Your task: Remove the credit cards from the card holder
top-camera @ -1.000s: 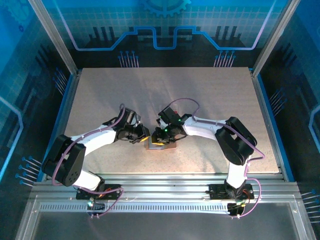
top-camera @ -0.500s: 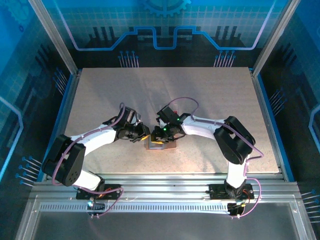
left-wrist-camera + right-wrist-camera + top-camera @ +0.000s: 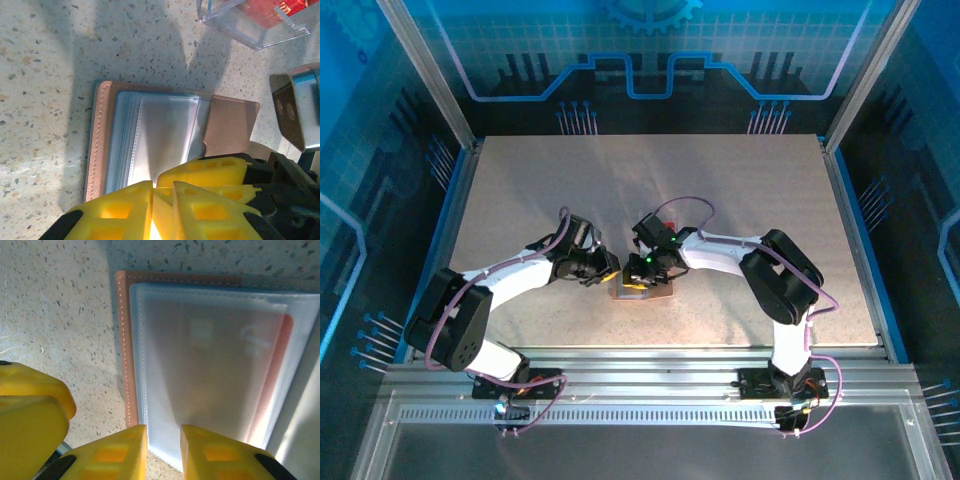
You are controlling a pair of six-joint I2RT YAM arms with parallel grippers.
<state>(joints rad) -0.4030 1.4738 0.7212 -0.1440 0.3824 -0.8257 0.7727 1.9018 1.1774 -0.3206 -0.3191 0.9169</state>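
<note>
Fingers: right fingers (image 3: pixel 120 452) narrowly parted, straddling the near edge of a clear sleeve (image 3: pixel 200 365); left fingers (image 3: pixel 115 212) slightly parted at the rim of the card holder (image 3: pixel 230 125), open just ahead on the desk (image 3: pixel 45 45). Likely mid-extraction, with a red card (image 3: pixel 282 355) lodged beyond the right fingers. Next: close, pull straight.

Clear plastic container (image 3: pixel 240 31) resting on speckled tabletop (image 3: pixel 40 60).

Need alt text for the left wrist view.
The card holder lies open on the speckled table, clear sleeves showing, with the yellow fingers of the left end effector overlapping its lower edge. A clear container holding red cards sits top right.
</note>
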